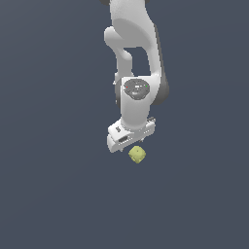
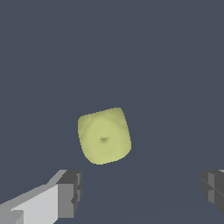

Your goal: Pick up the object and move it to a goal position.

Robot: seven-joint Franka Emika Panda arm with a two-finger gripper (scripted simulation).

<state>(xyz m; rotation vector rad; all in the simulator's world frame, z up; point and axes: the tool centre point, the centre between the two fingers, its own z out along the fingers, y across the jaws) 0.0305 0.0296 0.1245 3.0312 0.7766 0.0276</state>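
Note:
The object (image 1: pixel 137 154) is a small pale yellow-green lumpy cube with rounded corners, lying on the dark blue-grey floor. In the exterior view it sits just past the lower edge of the white hand of my gripper (image 1: pixel 130 137), whose fingers are hidden under the hand. The wrist view shows the object (image 2: pixel 104 135) with a dimple in its upper face. My gripper (image 2: pixel 142 188) is open, its two dark fingertips (image 2: pixel 70 192) spread wide. The object lies ahead of the gap, closer to one finger, and nothing sits between the pads.
The white arm (image 1: pixel 133 44) reaches in from the top of the exterior view. The floor (image 1: pixel 48 185) is a plain dark blue-grey surface with no other objects or edges showing.

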